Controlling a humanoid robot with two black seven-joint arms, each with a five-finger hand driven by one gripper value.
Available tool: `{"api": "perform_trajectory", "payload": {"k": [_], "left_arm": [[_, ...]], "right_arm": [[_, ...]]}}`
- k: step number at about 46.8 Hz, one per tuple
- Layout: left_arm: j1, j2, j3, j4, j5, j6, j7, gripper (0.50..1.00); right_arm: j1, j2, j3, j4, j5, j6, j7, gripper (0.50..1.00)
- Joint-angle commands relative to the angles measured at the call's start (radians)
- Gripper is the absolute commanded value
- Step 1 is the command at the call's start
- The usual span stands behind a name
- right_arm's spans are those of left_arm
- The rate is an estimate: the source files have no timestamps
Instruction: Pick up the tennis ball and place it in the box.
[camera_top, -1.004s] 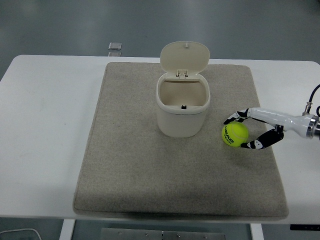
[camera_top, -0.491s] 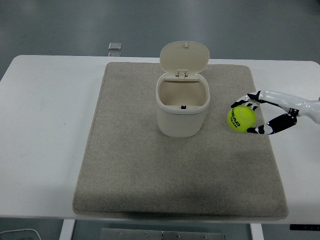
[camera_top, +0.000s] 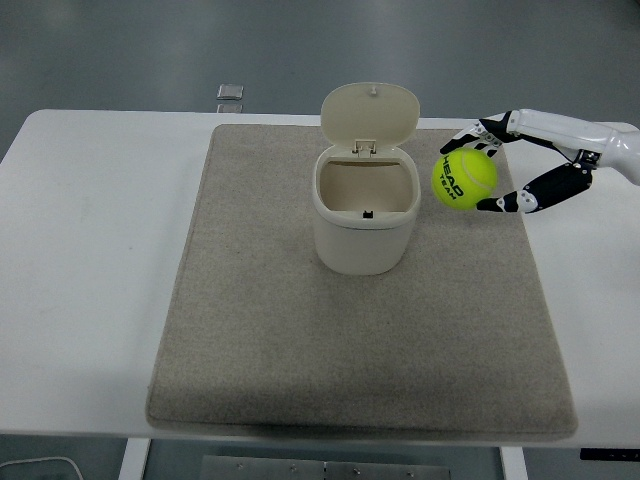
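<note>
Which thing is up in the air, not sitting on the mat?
The yellow-green tennis ball, held by the right hand; the cream lidded box sits on the mat.

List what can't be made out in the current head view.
- Floor of the cream plastic box with flip lid: hidden by its near wall.
- Far side of the yellow-green felt tennis ball: hidden by the ball.
- Right robot hand: arm cut off by the right edge.
- Small grey square object: too small to identify.

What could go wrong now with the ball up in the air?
The tennis ball is pinched only by the right hand's fingertips, so it might slip and roll off the mat. It hangs beside the box, not over the opening, so it could bump the rim or the raised lid.
</note>
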Motion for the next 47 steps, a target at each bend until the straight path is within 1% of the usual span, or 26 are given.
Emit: {"api": "perform_trajectory", "payload": {"k": [1,7,17,22,29,33,36,38,42,45,47], "left_arm": [[0.000,0.000,0.000,0.000,0.000,0.000,0.000,0.992],[0.000,0.000,0.000,0.000,0.000,0.000,0.000,0.992],[0.000,0.000,0.000,0.000,0.000,0.000,0.000,0.992],[0.000,0.000,0.000,0.000,0.000,0.000,0.000,0.992],[0.000,0.000,0.000,0.000,0.000,0.000,0.000,0.992],[0.000,0.000,0.000,0.000,0.000,0.000,0.000,0.992],[0.000,0.000,0.000,0.000,0.000,0.000,0.000,0.992],[0.000,0.000,0.000,0.000,0.000,0.000,0.000,0.992],[0.000,0.000,0.000,0.000,0.000,0.000,0.000,0.992],[0.000,0.000,0.000,0.000,0.000,0.000,0.000,0.992],[0.000,0.000,0.000,0.000,0.000,0.000,0.000,0.992]], "right_arm": [[0.015,0.019,0.002,0.000,0.009,-0.006,-0.001,0.500],[0.025,0.076,0.001,0.000,0.012,-0.019,-0.030,0.500],[0.019,0.148,-0.012,-0.002,0.013,-0.091,-0.084,0.500],[0.017,0.165,-0.015,-0.003,0.013,-0.121,-0.108,0.500],[0.005,0.189,-0.019,-0.006,0.013,-0.140,-0.139,0.500],[0.000,0.191,-0.019,-0.006,0.013,-0.149,-0.145,0.555],[-0.007,0.191,-0.021,-0.006,0.013,-0.151,-0.147,0.609],[-0.011,0.191,-0.021,-0.006,0.013,-0.151,-0.148,0.627],[-0.014,0.191,-0.019,-0.008,0.013,-0.151,-0.148,0.707],[-0.017,0.192,-0.019,-0.006,0.013,-0.151,-0.148,0.737],[-0.018,0.197,-0.019,-0.008,0.013,-0.151,-0.148,0.782]]}}
